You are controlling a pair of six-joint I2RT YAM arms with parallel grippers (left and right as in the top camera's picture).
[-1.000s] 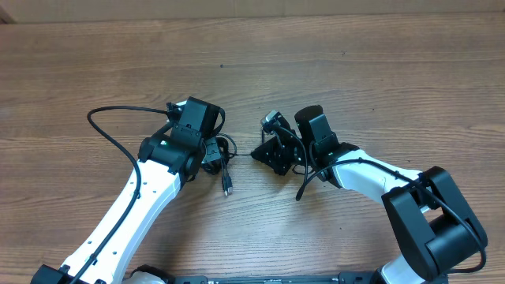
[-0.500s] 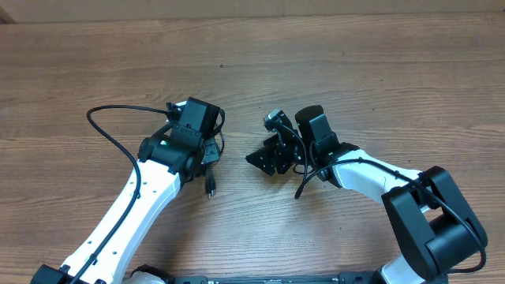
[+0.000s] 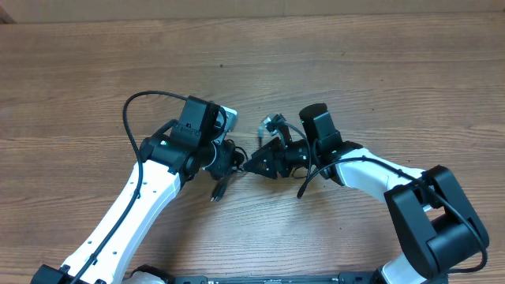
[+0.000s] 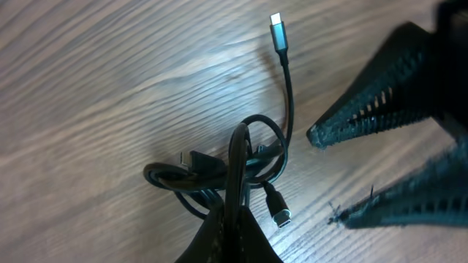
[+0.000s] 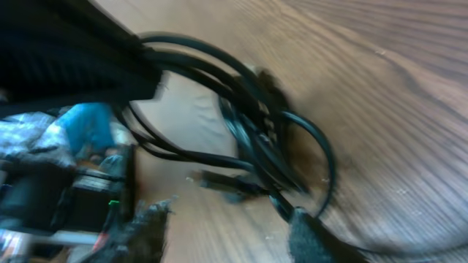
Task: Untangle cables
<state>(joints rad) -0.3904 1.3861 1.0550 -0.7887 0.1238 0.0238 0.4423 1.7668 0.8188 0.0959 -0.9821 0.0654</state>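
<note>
The cables [image 3: 220,186] are a small coiled black bundle between my two grippers at the table's middle. My left gripper [image 3: 224,157] is shut on a loop of the cables; in the left wrist view its fingers [image 4: 232,228] pinch one strand, and the coil [image 4: 219,172] hangs below with two USB-C plug ends free. My right gripper [image 3: 254,163] is open, its tips just right of the bundle. In the blurred right wrist view its fingers [image 5: 230,226] straddle the near edge of the cables [image 5: 252,142] without closing on them.
The wooden table [image 3: 371,71] runs bare to the back and sides. The left arm's own thick black cable [image 3: 130,110] arches out to the left of its wrist. The right gripper's black fingers [image 4: 373,109] fill the right of the left wrist view.
My left gripper has swung right, carrying the cable bundle toward the right gripper. My right gripper has opened wider, and its tips now meet the bundle.
</note>
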